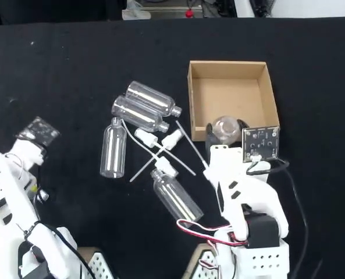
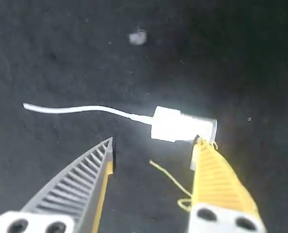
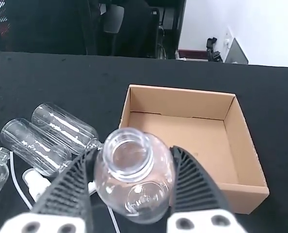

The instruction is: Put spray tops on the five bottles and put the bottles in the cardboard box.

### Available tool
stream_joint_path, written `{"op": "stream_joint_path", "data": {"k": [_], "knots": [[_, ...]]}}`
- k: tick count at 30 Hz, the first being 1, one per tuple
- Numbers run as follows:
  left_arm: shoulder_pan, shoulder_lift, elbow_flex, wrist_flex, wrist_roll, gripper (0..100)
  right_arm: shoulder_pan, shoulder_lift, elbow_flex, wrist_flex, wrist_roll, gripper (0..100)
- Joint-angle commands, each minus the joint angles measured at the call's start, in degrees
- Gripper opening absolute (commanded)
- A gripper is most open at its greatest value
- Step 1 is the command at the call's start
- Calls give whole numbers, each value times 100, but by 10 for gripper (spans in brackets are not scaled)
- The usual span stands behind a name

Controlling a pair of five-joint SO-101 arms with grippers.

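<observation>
Here, over the black tablecloth (image 1: 73, 64), right gripper (image 3: 134, 153) clasps a bottle (image 3: 132, 180); left gripper (image 2: 154, 141) gapes.

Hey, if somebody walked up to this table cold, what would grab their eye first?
Most striking is the right claw shut on an uncapped clear bottle, held just at the near wall of the open cardboard box. Left of the box, four more bottles lie on the black table among loose spray tops with long tubes. The left claw hangs open over another spray top.
</observation>
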Motion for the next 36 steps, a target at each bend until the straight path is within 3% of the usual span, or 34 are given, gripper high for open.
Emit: {"op": "stream_joint_path", "data": {"k": [1, 7, 22, 36], "knots": [[84, -88, 242, -97, -571, 258, 53, -101, -31, -193, -26, 28], [66, -26, 576, -422, -730, 259, 53, -101, -31, -193, -26, 28], [31, -88, 1754, -2268, -659, 259, 53, -101, -31, -185, -26, 28], [-154, -88, 1727, -2277, 747, 252, 53, -101, -31, -193, -26, 28]]}}
